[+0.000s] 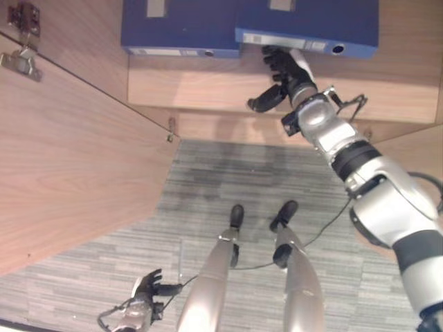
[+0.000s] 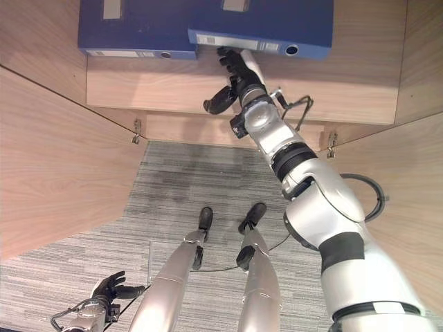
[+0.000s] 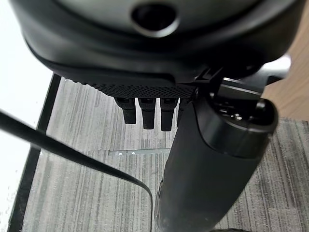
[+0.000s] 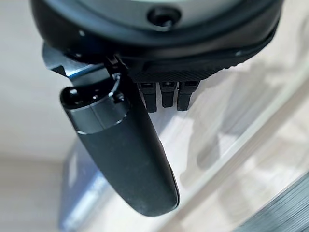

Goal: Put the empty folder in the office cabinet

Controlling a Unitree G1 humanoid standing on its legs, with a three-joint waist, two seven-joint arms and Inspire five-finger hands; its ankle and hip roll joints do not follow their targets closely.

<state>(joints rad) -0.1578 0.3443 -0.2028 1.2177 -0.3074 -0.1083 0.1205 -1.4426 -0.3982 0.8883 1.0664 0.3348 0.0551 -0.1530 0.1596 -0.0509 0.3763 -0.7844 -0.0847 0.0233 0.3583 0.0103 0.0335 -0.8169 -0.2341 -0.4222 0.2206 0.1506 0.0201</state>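
- The pale wooden office cabinet [image 2: 208,90], doors open, spans the upper frame; two flat blue ring-binder folders are at its shelf, top centre.
- The right-hand blue folder [image 2: 277,21] is still raised off that shelf at its front edge, overlapping the left blue folder [image 2: 124,24].
- The right hand [image 2: 235,69] has straight fingers against that folder's spine edge, grasping nothing (a push, I judge); next, nudge it fully in.
- The left hand [image 2: 109,285], lower left, hangs relaxed and empty.
- Folder tops are cut off.
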